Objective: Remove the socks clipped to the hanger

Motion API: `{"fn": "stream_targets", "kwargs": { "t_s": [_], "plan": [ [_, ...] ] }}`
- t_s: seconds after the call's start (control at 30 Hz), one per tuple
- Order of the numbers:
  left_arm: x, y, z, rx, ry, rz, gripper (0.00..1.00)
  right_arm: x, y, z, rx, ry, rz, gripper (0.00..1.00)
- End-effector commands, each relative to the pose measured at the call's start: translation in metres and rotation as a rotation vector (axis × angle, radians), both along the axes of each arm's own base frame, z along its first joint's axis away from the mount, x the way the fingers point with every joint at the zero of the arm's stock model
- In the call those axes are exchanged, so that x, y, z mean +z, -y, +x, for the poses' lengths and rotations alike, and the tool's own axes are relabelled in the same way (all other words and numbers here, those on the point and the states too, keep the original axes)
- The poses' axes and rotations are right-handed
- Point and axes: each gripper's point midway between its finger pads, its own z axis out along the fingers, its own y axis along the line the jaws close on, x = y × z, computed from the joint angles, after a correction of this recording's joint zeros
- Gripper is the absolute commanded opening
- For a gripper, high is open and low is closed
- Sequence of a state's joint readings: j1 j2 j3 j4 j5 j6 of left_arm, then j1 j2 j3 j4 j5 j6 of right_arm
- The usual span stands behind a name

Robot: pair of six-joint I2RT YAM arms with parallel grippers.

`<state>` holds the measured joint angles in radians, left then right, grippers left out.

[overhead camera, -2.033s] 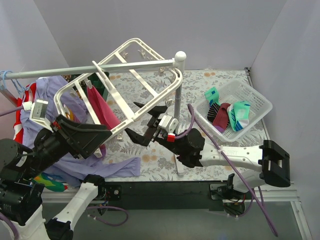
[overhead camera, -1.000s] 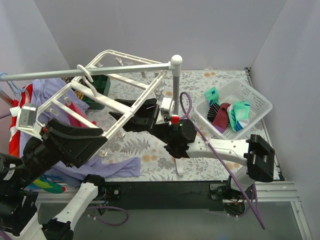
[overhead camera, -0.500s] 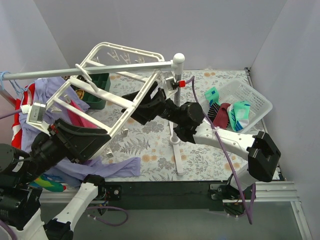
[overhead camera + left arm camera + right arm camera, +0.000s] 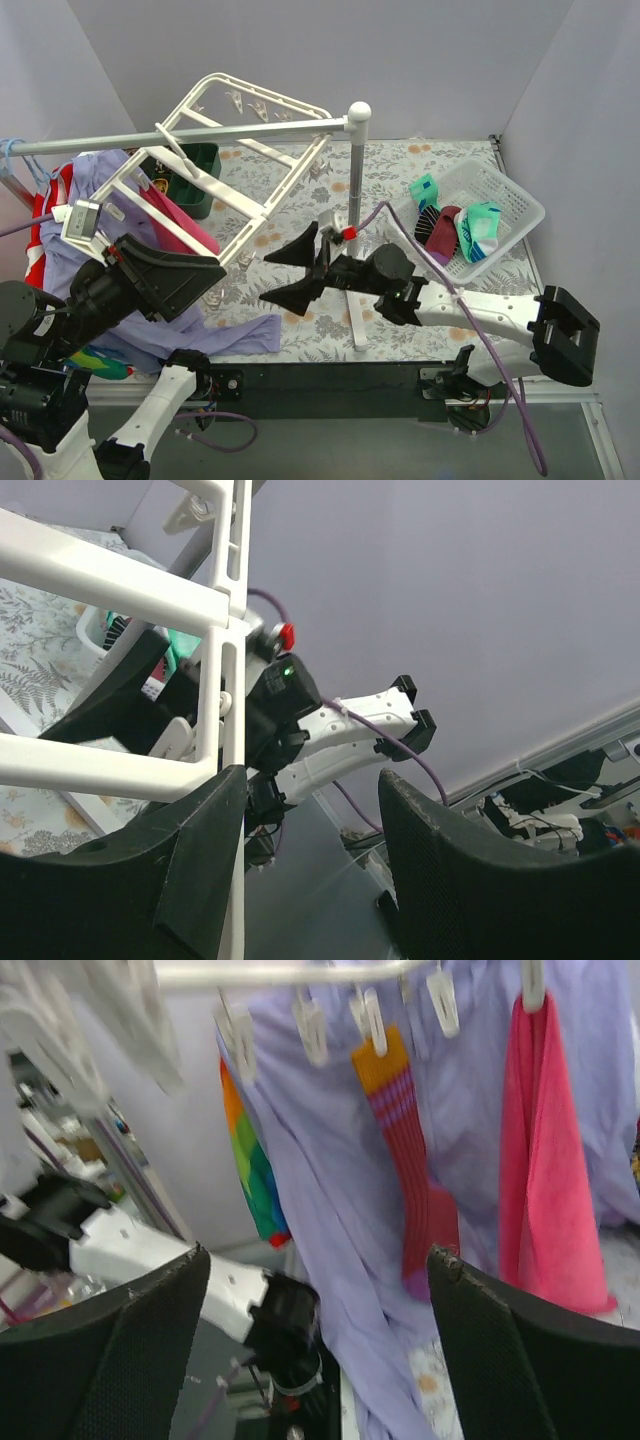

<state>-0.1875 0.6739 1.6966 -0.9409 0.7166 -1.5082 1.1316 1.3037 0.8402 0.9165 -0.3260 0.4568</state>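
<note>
The white hanger (image 4: pixel 245 150) hangs tilted from the grey rail at the upper left. A magenta-pink sock (image 4: pixel 185 220) is clipped to its near side. In the right wrist view an orange and pink striped sock (image 4: pixel 400 1150) and the magenta-pink sock (image 4: pixel 550 1160) hang from clips. My left gripper (image 4: pixel 195 280) is open just below the hanger's near edge. In its wrist view (image 4: pixel 312 780) a white hanger bar (image 4: pixel 228 680) runs along the left finger. My right gripper (image 4: pixel 295 265) is open wide and empty, right of the hanger, and its wrist view (image 4: pixel 318 1252) faces the socks.
A white mesh basket (image 4: pixel 520 205) at the right holds teal and dark socks. The grey rail (image 4: pixel 180 138) and its pole (image 4: pixel 355 180) stand mid-table. A lavender shirt (image 4: pixel 230 335) and rainbow garment (image 4: pixel 250 1160) hang at the left. A dark green box (image 4: pixel 195 170) sits behind the hanger.
My right gripper has drawn back from the hanger, down and toward the near edge, and stays open. The hanger has swung back a little. The left gripper stays under its near edge.
</note>
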Motion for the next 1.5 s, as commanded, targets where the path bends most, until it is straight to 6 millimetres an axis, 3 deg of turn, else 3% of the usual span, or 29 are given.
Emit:
{"fn": "stream_targets", "kwargs": {
  "t_s": [0.0,0.07,0.13,0.17,0.2,0.23,0.27,0.3,0.33,0.37,0.4,0.43,0.47,0.5,0.53,0.57,0.93,0.97,1.0,1.07,1.1,1.2,1.23,1.27,1.33,1.4,1.43,1.47],
  "plan": [
    [0.002,0.004,-0.002,-0.032,-0.013,-0.008,0.53,-0.063,-0.018,-0.001,-0.088,0.114,-0.145,0.95],
    [0.003,0.004,-0.003,-0.034,-0.008,-0.011,0.53,-0.093,-0.038,-0.002,-0.063,0.103,-0.205,0.95],
    [0.002,0.004,-0.001,-0.029,-0.015,-0.012,0.53,-0.093,-0.058,-0.008,-0.034,0.136,-0.196,0.96],
    [0.001,0.004,-0.001,-0.029,-0.015,-0.012,0.53,-0.116,-0.074,-0.007,-0.027,0.154,-0.238,0.96],
    [0.0,0.004,-0.001,-0.028,-0.019,-0.013,0.53,-0.097,-0.089,-0.005,-0.026,0.18,-0.195,0.96],
    [0.0,0.004,-0.001,-0.027,-0.023,-0.016,0.53,-0.1,-0.1,-0.008,-0.013,0.191,-0.197,0.96],
    [0.0,0.004,-0.002,-0.028,-0.024,-0.017,0.52,-0.121,-0.116,-0.005,-0.008,0.198,-0.231,0.97],
    [-0.001,0.003,-0.001,-0.026,-0.027,-0.019,0.52,-0.12,-0.127,-0.002,-0.01,0.207,-0.224,0.97],
    [0.0,0.004,-0.002,-0.028,-0.026,-0.021,0.52,-0.101,-0.141,0.001,-0.021,0.226,-0.182,0.97],
    [0.001,0.004,-0.003,-0.03,-0.025,-0.024,0.52,-0.116,-0.156,0.004,-0.02,0.231,-0.203,0.98],
    [0.001,0.004,-0.004,-0.036,-0.026,-0.025,0.52,-0.116,-0.163,0.008,-0.03,0.244,-0.202,0.98],
    [0.0,0.004,-0.002,-0.034,-0.031,-0.029,0.52,-0.097,-0.174,0.013,-0.052,0.257,-0.162,0.98],
    [0.0,0.005,-0.004,-0.039,-0.033,-0.036,0.52,-0.111,-0.185,0.018,-0.061,0.254,-0.183,0.98],
    [0.0,0.005,-0.005,-0.043,-0.03,-0.038,0.52,-0.112,-0.192,0.021,-0.07,0.263,-0.182,0.98],
    [-0.001,0.005,-0.003,-0.043,-0.03,-0.042,0.52,-0.096,-0.202,0.024,-0.074,0.272,-0.154,0.98],
    [-0.001,0.006,-0.003,-0.048,-0.04,-0.052,0.52,-0.109,-0.21,0.026,-0.072,0.272,-0.176,0.98],
    [0.015,0.013,0.002,-0.101,-0.012,-0.092,0.51,-0.081,-0.275,0.038,-0.22,0.339,-0.086,0.95],
    [0.016,0.013,0.002,-0.104,-0.012,-0.091,0.51,-0.092,-0.281,0.039,-0.226,0.342,-0.099,0.95],
    [0.016,0.013,0.002,-0.106,-0.013,-0.092,0.51,-0.078,-0.286,0.038,-0.242,0.346,-0.066,0.94],
    [0.016,0.013,0.001,-0.107,-0.016,-0.094,0.51,-0.088,-0.294,0.042,-0.271,0.341,-0.074,0.9],
    [0.017,0.013,0.001,-0.108,-0.013,-0.094,0.51,-0.083,-0.295,0.046,-0.301,0.332,-0.068,0.86],
    [0.017,0.012,0.0,-0.104,-0.006,-0.095,0.51,-0.085,-0.295,0.046,-0.301,0.321,-0.071,0.68],
    [0.016,0.013,0.0,-0.105,-0.011,-0.094,0.51,-0.094,-0.294,0.042,-0.275,0.322,-0.09,0.47],
    [0.016,0.013,0.0,-0.103,-0.007,-0.093,0.51,-0.079,-0.288,0.036,-0.255,0.328,-0.072,0.39],
    [0.015,0.012,0.0,-0.101,-0.005,-0.089,0.51,-0.073,-0.28,0.019,-0.181,0.342,-0.072,0.24],
    [0.016,0.009,0.005,-0.062,0.014,-0.083,0.51,-0.072,-0.271,0.008,-0.125,0.354,-0.079,0.2],
    [0.027,0.005,-0.001,-0.035,0.06,-0.081,0.53,-0.055,-0.263,0.002,-0.109,0.355,-0.058,0.14],
    [0.032,0.002,-0.001,-0.002,0.11,-0.057,0.53,-0.068,-0.258,-0.002,-0.085,0.351,-0.088,0.11]
  ]
}}
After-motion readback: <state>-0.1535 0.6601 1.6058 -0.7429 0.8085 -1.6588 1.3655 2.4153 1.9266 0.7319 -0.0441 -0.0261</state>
